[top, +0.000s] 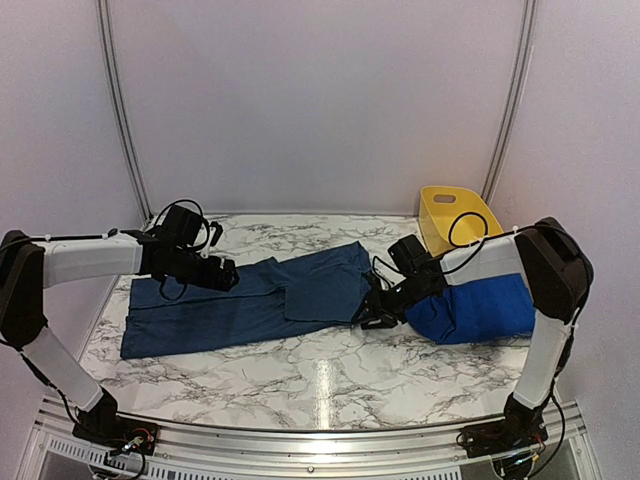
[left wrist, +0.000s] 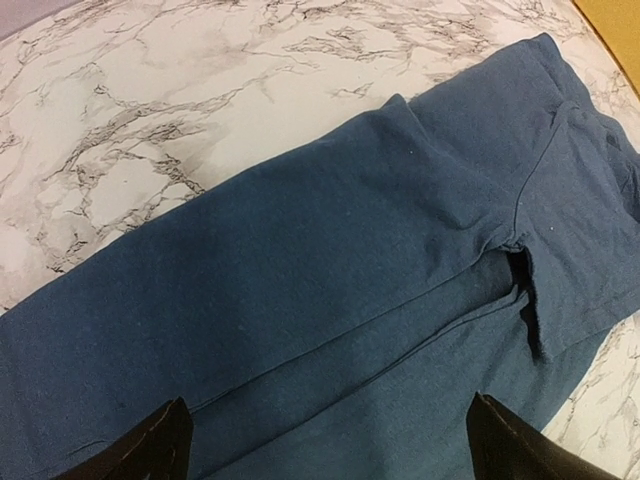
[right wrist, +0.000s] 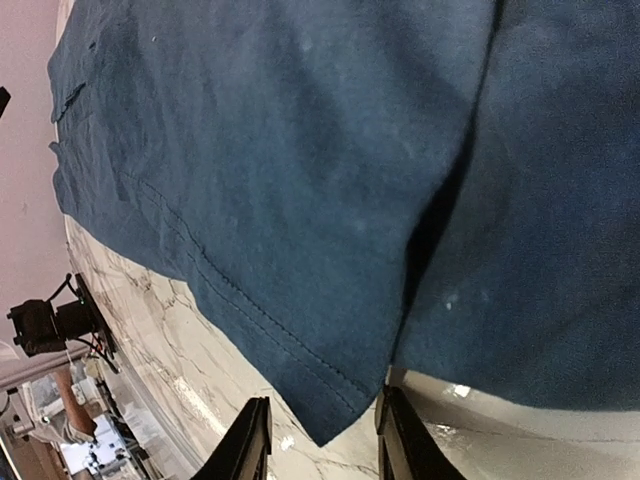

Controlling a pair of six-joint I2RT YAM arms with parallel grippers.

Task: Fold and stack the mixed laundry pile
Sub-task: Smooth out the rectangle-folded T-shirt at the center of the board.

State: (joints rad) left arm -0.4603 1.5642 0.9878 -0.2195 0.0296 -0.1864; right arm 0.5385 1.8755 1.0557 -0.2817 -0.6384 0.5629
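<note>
A dark denim-blue garment (top: 250, 300) from the mixed laundry pile lies spread flat across the marble table (top: 300, 380). My left gripper (top: 225, 275) hovers over its far left part, open, with only flat cloth (left wrist: 330, 260) between the wide-set fingertips (left wrist: 150, 450). My right gripper (top: 372, 315) sits low at the garment's near right corner. In the right wrist view the stitched hem corner (right wrist: 320, 425) lies between the two fingers (right wrist: 250, 440), which stand apart and do not pinch it. A bright royal-blue garment (top: 480, 310) lies bunched at the right, partly under the right arm.
A yellow plastic tub (top: 455, 215) stands at the back right, behind the right arm; its edge also shows in the left wrist view (left wrist: 620, 25). White walls with metal rails enclose the table. The table's metal front rail (top: 320, 440) runs along the near edge.
</note>
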